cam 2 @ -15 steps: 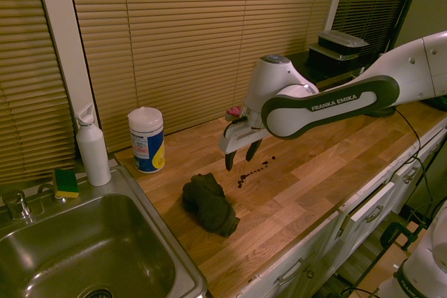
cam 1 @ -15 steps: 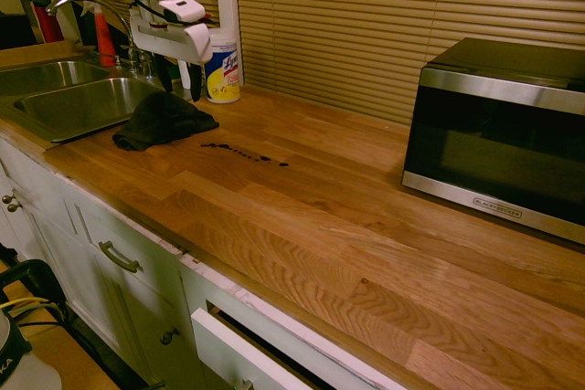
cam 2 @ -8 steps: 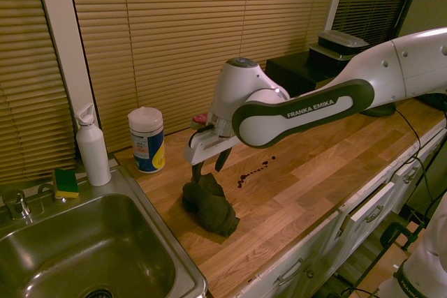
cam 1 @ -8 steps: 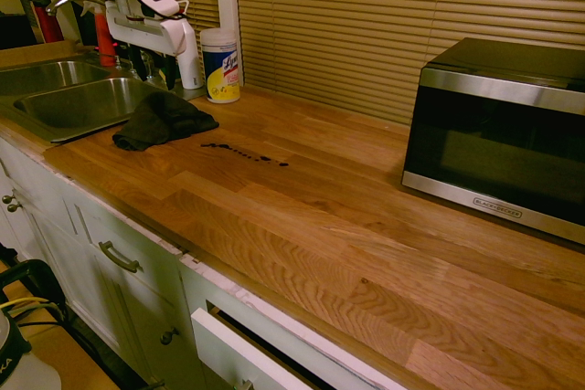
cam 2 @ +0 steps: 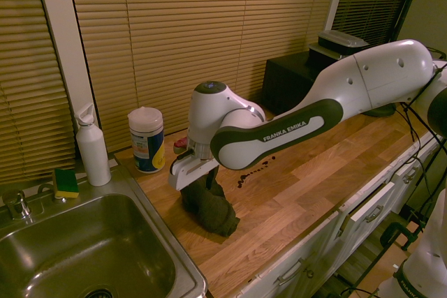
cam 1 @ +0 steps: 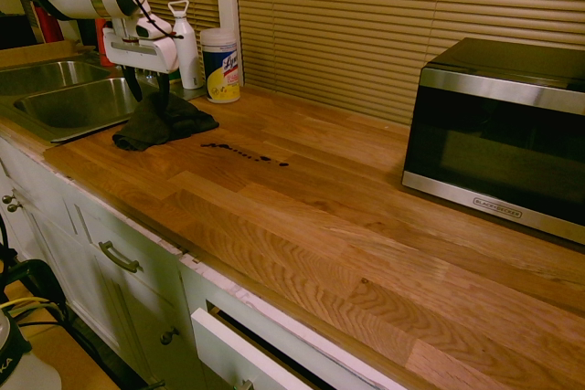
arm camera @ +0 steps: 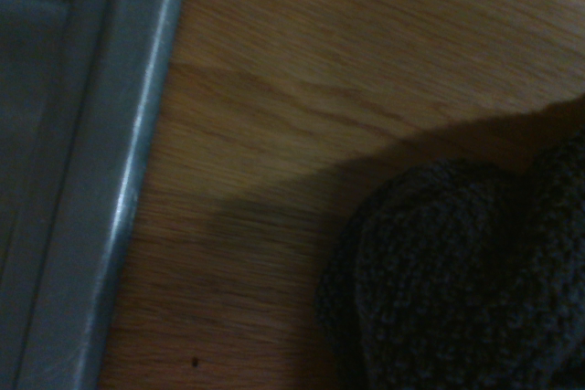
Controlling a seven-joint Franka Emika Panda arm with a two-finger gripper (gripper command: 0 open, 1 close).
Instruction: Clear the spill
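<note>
Dark brown-black drops made up the spill [cam 1: 244, 152], trailing across the wooden counter [cam 1: 347, 253] between the crumpled cloth [cam 1: 164, 121] and the microwave [cam 1: 503, 139]. I had my claw [cam 1: 148, 98] at the cloth, its fingers apart, near the sink [cam 1: 78, 102].

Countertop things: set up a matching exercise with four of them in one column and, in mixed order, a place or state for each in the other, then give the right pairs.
Things
1. cloth
2. spill
3. sponge
4. gripper

Places or states
A. a trail of small dark drops on the wood
B. open, at the bunched dark heap
C. bunched up on the wood, near the sink
D. green and yellow, at the back of the sink

Right pairs: 1-C, 2-A, 3-D, 4-B
</note>
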